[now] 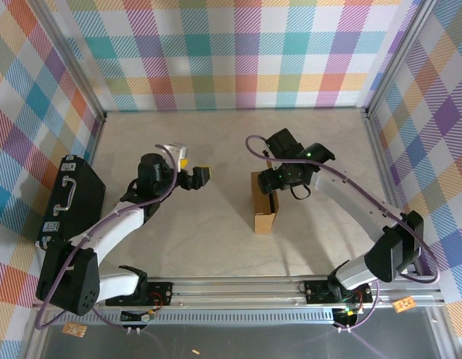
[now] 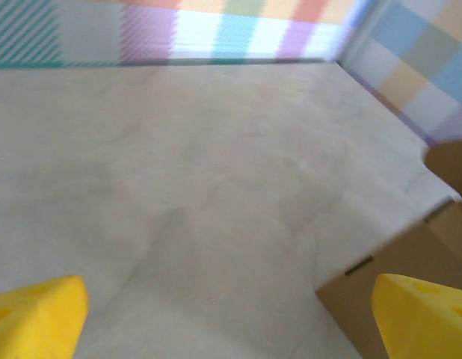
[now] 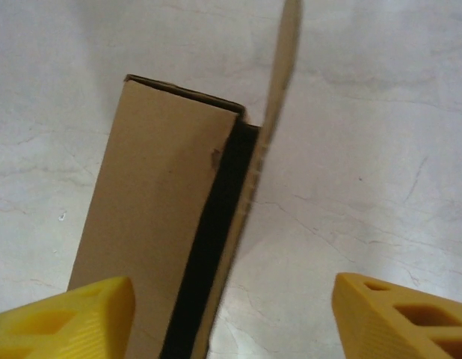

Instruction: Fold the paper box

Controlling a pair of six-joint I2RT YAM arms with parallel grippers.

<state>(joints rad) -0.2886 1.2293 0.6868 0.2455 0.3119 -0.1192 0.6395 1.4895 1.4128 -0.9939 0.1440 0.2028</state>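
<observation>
**Fold stage: box partly formed, right arm over it**

1. Table [image 1: 216,142]: pale, marbled surface inside plaid walls.

2. Case [image 1: 70,198]: black with a handle, at the far left edge. It is well apart from the work and not part of the task.

3. Box [image 1: 265,203]: brown card, right of centre on the table, with its long axis running near to far. It is partly formed. In the right wrist view the box [image 3: 164,224] shows a broad top panel, a dark open slit along one long side, and a thin flap standing up beside that slit. In the left wrist view a corner of the box [image 2: 395,277] lies at the lower right.

4. Right gripper [image 1: 274,182]: hangs over the box's far end. Its fingers [image 3: 66,321] are spread wide and hold nothing. The box lies between them, nearer one finger than the other. This is the nearer arm, and probably the one to close the open side.

5. Left gripper [image 1: 195,169]: to the left of the box, apart from it, pointing toward it. Its fingers [image 2: 37,321] are also spread and empty.
</observation>
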